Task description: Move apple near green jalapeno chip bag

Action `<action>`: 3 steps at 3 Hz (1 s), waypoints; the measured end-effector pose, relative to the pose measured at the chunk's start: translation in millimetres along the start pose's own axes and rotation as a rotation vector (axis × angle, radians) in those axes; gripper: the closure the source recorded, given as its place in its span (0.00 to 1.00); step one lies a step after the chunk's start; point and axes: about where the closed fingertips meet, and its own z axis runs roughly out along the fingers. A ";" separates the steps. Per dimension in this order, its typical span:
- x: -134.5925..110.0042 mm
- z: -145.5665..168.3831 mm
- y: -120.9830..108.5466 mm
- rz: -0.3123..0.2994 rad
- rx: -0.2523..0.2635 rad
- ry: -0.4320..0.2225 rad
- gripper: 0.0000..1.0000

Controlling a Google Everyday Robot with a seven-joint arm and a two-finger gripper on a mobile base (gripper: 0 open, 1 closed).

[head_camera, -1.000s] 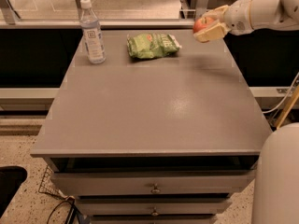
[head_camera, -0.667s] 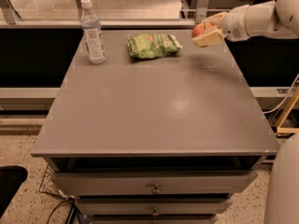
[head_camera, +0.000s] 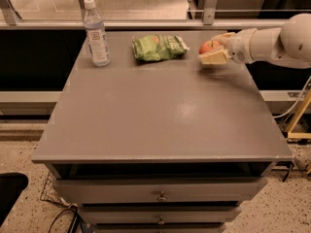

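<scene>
A red-orange apple (head_camera: 209, 46) sits between the fingers of my gripper (head_camera: 214, 51), which reaches in from the right on a white arm and is shut on it just above the grey table top (head_camera: 160, 106). The green jalapeno chip bag (head_camera: 159, 47), crinkled and bright green, lies at the back middle of the table, a short gap to the left of the apple.
A clear plastic water bottle (head_camera: 95, 33) with a white cap stands upright at the back left. The table has drawers (head_camera: 160, 191) under its front edge. A glass rail runs behind the table.
The gripper with the apple has moved down and a little left, closer to the table top and the chip bag. The bag and bottle have not moved.
</scene>
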 end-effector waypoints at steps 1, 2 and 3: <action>14.2 8.5 13.6 0.029 0.006 -0.003 1.00; 16.4 12.8 17.4 0.034 0.001 -0.003 0.85; 16.2 15.2 19.1 0.034 -0.003 -0.004 0.62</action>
